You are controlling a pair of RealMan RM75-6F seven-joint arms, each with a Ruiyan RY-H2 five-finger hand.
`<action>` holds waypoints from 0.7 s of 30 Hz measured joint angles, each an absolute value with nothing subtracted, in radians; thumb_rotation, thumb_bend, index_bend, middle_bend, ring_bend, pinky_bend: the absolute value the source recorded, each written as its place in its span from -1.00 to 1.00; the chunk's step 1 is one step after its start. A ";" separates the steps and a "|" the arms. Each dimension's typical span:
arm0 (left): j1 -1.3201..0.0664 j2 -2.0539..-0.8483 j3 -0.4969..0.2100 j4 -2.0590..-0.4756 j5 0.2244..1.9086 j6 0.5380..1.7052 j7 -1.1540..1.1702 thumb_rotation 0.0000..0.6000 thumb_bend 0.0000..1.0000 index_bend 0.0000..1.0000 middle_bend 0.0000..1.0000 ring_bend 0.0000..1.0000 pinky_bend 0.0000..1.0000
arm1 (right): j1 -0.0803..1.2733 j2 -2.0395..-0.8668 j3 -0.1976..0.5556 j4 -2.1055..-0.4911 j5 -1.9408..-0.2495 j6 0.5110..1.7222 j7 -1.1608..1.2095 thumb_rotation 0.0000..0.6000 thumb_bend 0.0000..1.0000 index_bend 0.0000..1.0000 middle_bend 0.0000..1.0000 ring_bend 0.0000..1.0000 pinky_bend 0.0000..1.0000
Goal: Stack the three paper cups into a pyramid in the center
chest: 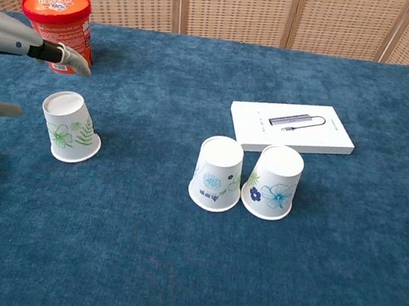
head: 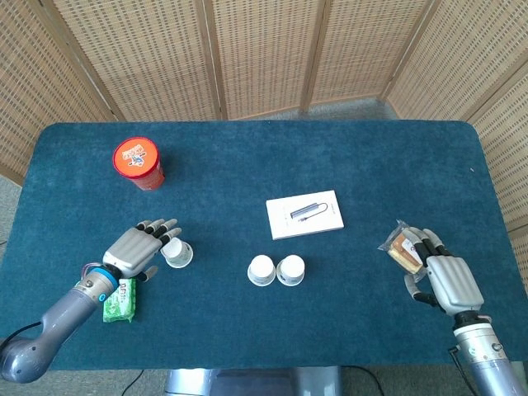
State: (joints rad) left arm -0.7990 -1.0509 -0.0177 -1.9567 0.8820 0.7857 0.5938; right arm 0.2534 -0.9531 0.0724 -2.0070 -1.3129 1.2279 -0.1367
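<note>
Beside the spread, apparently empty left hand [head: 134, 251], lone cup [chest: 70, 127] stands inverted, upright.

In front of the white box [chest: 292, 128], two upturned cups [chest: 247, 177] touch; a third cup [chest: 70, 127] stands beside the left hand [chest: 17, 51].

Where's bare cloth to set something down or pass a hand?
Free: the far strip behind the white box, and between the paired cups and snack packet. Crowded: left hand, lone cup, green packet.
</note>
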 measured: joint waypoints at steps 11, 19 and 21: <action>-0.837 -1.140 0.008 -1.875 0.852 0.776 0.562 1.00 -0.10 -0.97 -1.00 -1.00 -0.51 | 0.249 -0.947 0.072 -2.010 -1.304 1.232 -0.137 1.00 0.00 -0.87 -0.82 -1.00 -0.34; -0.842 -1.205 0.012 -1.814 0.865 0.797 0.535 1.00 -0.10 -0.66 -1.00 -0.90 -0.22 | 0.244 -0.943 0.072 -2.010 -1.297 1.239 -0.134 1.00 0.00 -0.87 -0.82 -1.00 -0.32; -0.843 -1.218 0.013 -1.802 0.863 0.802 0.532 1.00 -0.10 -0.61 -0.98 -0.82 -0.16 | 0.243 -0.941 0.072 -2.010 -1.295 1.240 -0.134 1.00 0.00 -0.87 -0.82 -1.00 -0.32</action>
State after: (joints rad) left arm -0.8431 -1.2179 0.0128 -1.8025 0.8634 0.8017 0.5317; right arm 0.2427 -0.9415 0.0723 -2.0103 -1.2950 1.2399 -0.1336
